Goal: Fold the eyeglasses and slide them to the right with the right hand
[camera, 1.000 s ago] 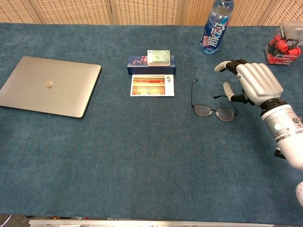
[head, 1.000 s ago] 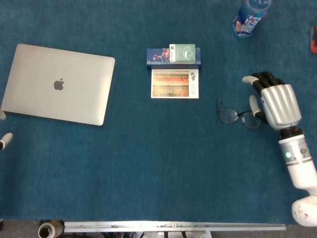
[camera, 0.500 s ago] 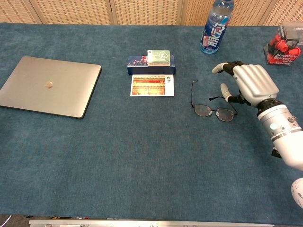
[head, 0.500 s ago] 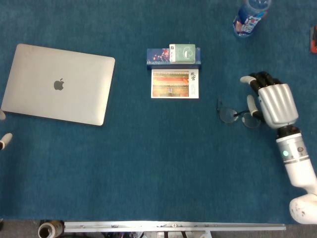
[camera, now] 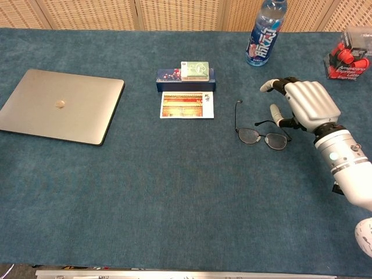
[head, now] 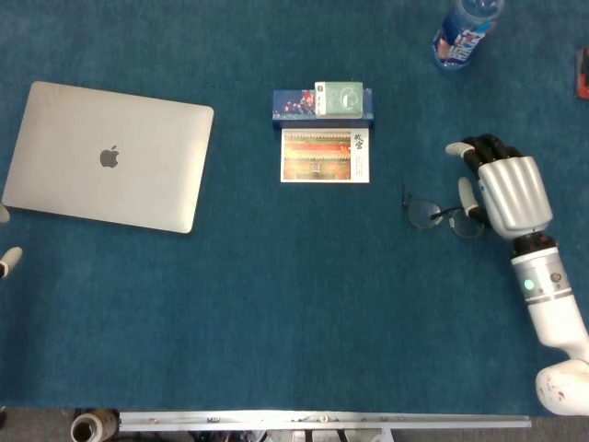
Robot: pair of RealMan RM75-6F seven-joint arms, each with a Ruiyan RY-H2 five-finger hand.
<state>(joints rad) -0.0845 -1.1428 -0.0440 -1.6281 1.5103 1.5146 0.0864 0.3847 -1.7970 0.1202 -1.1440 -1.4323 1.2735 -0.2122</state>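
Note:
The black-framed eyeglasses (head: 442,216) (camera: 261,137) lie on the blue table, lenses toward the front. Their left temple sticks out straight toward the back. The right temple is swung partly inward across the lenses. My right hand (head: 511,189) (camera: 305,104) sits just right of the glasses, palm down, fingers together and curved toward the back. Its thumb (camera: 276,113) is against the right temple near the hinge, and the hand holds nothing. Of my left hand only two white fingertips (head: 7,261) show at the far left edge of the head view.
A closed silver laptop (head: 110,157) (camera: 58,113) lies at the left. A postcard (head: 325,155) (camera: 187,105) and a small dark box (head: 322,103) (camera: 185,78) are at the middle back. A water bottle (head: 465,32) (camera: 264,35) and a red pack (camera: 349,58) stand at the back right.
My right hand has shifted slightly left toward the glasses. The right temple has swung inward with the thumb. The frame itself has stayed put.

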